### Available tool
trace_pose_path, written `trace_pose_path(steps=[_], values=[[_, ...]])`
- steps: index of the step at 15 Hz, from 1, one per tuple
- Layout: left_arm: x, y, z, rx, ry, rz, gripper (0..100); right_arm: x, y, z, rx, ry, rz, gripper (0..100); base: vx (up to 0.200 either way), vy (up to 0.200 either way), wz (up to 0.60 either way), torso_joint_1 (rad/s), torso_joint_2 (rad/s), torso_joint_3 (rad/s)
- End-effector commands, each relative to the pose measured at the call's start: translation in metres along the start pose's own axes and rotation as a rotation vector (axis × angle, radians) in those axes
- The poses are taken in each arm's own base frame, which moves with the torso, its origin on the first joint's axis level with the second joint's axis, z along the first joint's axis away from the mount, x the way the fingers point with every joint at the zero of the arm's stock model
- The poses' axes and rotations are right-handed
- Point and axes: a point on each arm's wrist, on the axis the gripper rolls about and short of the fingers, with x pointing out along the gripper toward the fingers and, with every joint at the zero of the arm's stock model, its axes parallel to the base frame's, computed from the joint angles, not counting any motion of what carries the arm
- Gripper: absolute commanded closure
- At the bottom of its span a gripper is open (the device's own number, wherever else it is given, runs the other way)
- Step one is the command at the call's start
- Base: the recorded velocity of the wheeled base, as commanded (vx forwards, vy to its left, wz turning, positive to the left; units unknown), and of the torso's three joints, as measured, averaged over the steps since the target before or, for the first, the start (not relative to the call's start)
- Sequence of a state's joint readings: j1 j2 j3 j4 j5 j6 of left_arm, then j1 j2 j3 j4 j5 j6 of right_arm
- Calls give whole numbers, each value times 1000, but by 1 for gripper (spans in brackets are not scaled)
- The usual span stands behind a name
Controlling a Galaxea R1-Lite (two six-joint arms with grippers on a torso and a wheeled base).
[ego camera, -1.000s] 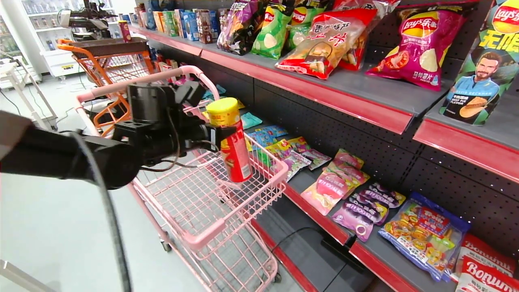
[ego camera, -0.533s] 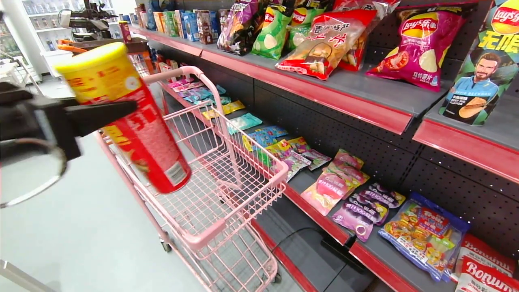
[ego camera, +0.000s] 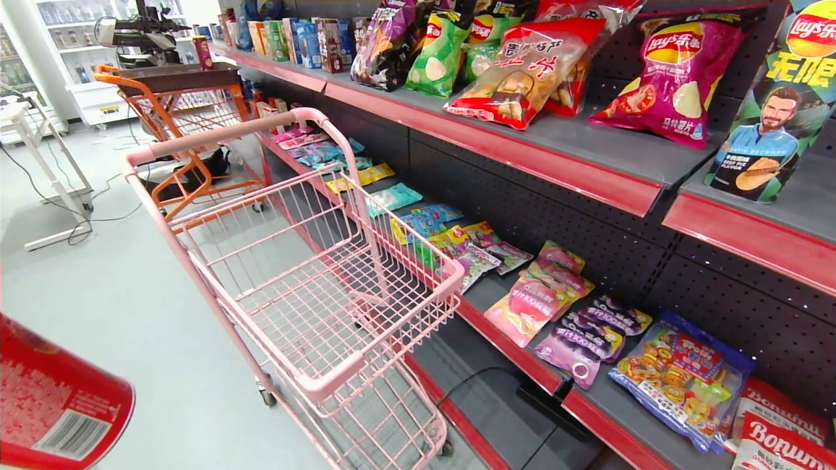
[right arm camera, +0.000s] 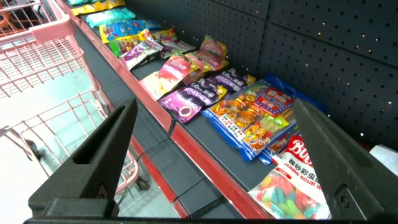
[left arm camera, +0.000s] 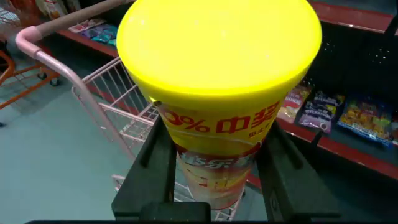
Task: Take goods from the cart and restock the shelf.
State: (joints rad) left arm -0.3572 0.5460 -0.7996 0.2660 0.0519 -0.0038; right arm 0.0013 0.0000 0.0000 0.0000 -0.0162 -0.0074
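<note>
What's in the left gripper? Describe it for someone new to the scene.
Start at the pink cart beside the snack shelves. To its left, near the robot, the left gripper clamps a canister. It is a red tube with a yellow lid, unlike the shelves' soft bags.

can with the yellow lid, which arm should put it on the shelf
Left. The left gripper is already shut on the can, held beside the cart, so it likely only has to swing over to the shelf. The right gripper is open and empty.
</note>
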Motion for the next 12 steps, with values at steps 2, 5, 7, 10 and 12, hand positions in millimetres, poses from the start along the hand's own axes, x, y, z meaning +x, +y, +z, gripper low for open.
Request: trace_pose_path(steps=[2,5,7,10,12], values=[[-23,2,-20,-4,-49,26,100,0,0,0,0,0,0,0,0,0,0,0,0,0],[-34,3,-36,-1,-2,40,100,0,0,0,0,0,1,0,0,0,0,0,0,0],[-41,3,-42,0,14,43,100,0,0,0,0,0,0,0,0,0,0,28,-109,-74],[-42,1,-47,-5,36,111,100,0,0,0,0,0,1,0,0,0,0,111,-401,-287],[-40,-2,-52,-9,54,181,100,0,0,0,0,0,1,0,0,0,0,144,-481,-339]])
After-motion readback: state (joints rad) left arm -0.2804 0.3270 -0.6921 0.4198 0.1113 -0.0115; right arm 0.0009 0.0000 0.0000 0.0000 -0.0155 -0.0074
